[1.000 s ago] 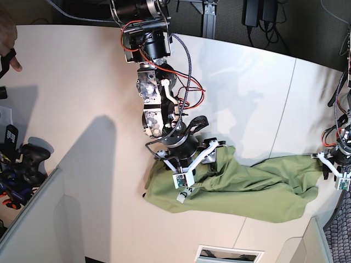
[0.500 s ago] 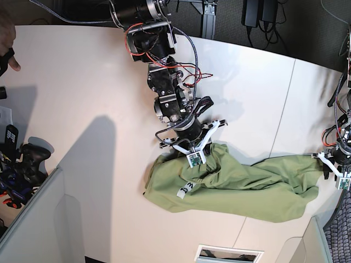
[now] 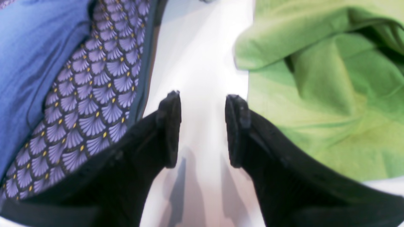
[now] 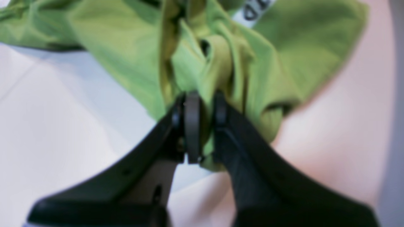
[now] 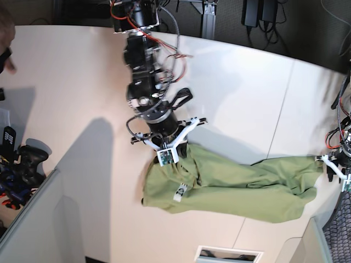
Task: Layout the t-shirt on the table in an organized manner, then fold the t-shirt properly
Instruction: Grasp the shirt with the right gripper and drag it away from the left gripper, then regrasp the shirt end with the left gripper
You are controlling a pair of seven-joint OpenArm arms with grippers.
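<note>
While unreadable, white tag point(image 5: 179, 192) on t-shirt point(image 5: 236, 183) — right fingers point(image 4: 192, 126) pinching cloth.

Dark floor point(image 5: 307, 27) beyond the far edge (cables trailing); grey-white panel point(image 5: 38, 219) at near corner; blue patterned cloth point(image 3: 79, 94) alongside.

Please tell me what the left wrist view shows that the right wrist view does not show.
Only the left wrist view: the left hand open over bare table, and purple patterned fabric beside blue fabric. Only the right wrist view: the right hand shut on a bunched fold of the t-shirt, plus its white label. Both show green shirt and white table.
</note>
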